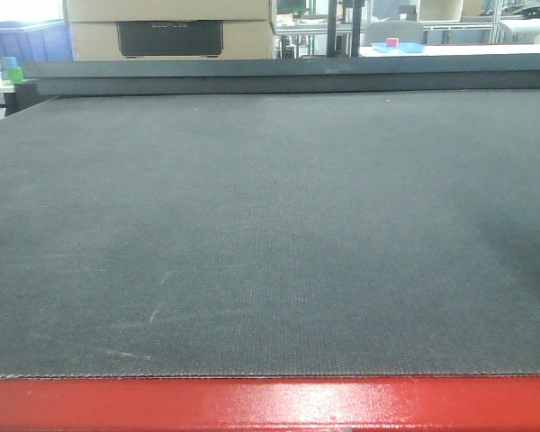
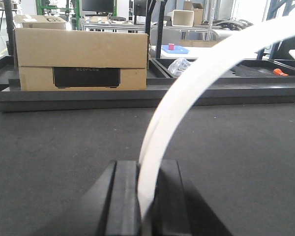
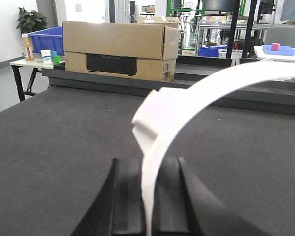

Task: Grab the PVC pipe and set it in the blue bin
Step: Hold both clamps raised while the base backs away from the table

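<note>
Front and wrist views of the desk (image 1: pixel 270 225) at one moment of the pipe-to-bin task. No PVC pipe can be identified with confidence on the dark mat in any view, so its direction from the jaws, its long axis and the nearer arm cannot be stated. The front view shows bare mat as far as the red front edge (image 1: pixel 270 405), and neither arm is seen over it.

The left gripper (image 2: pixel 146 169) is shown with its jaws drawn almost together, leaving only a narrow slot. A white curved strip (image 2: pixel 187 83) rises from that slot and arcs up to the right. It cannot be told whether the strip is clamped, merely passes in front, or belongs to the rig. The right gripper (image 3: pixel 148 167) is seen in the same posture with a like strip, on which a small white clip-like block (image 3: pixel 150 118) is carried. It cannot be settled from these views whether either strip is the pipe.

The blue bin (image 3: pixel 44 38) is seen off the desk at the far left, on a side table behind a cardboard box (image 3: pixel 120 49). The left arm is therefore judged the nearer to it. The pipe would have to be located before any approach could be planned.
</note>
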`<state>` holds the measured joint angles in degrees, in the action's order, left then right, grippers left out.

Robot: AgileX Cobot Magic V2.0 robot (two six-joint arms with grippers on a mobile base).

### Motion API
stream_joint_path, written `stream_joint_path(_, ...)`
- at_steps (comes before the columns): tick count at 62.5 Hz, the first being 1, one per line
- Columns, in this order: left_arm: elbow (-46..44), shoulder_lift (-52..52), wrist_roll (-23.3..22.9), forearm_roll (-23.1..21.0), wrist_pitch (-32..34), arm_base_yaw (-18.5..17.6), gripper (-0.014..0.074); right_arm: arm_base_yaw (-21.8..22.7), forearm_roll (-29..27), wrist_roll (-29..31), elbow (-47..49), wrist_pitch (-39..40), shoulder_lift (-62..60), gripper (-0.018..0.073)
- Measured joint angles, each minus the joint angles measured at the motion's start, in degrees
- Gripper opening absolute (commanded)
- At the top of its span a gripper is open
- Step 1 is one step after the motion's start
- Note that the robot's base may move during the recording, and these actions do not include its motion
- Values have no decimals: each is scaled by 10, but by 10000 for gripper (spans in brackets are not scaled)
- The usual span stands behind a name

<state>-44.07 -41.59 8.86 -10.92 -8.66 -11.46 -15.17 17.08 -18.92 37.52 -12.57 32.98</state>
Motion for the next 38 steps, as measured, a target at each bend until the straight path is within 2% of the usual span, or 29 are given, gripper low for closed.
stream_joint_path(38,0,0,0,0,0,0,-111,0,1,0,0,0,0,-169)
